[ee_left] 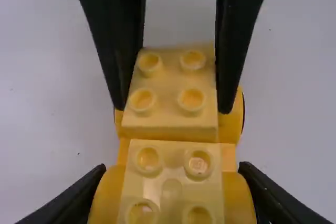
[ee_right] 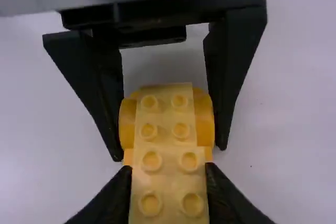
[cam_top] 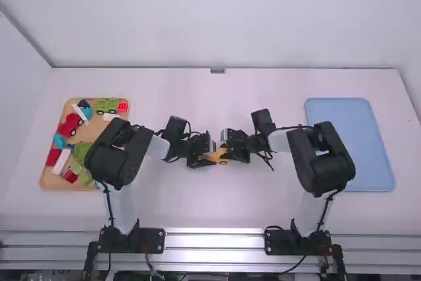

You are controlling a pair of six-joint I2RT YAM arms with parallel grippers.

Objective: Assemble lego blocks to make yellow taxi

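The left gripper pinches the yellow car between its jaws. The right gripper squeezes a yellow block between its jaws. Both look light, hard and slippy, so hold their flat sides, below the bumps.

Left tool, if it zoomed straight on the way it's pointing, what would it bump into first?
The left tool already grips the yellow car. Past that, it would probably bump the right tool first, though the table below might be nearer; depth is unclear.
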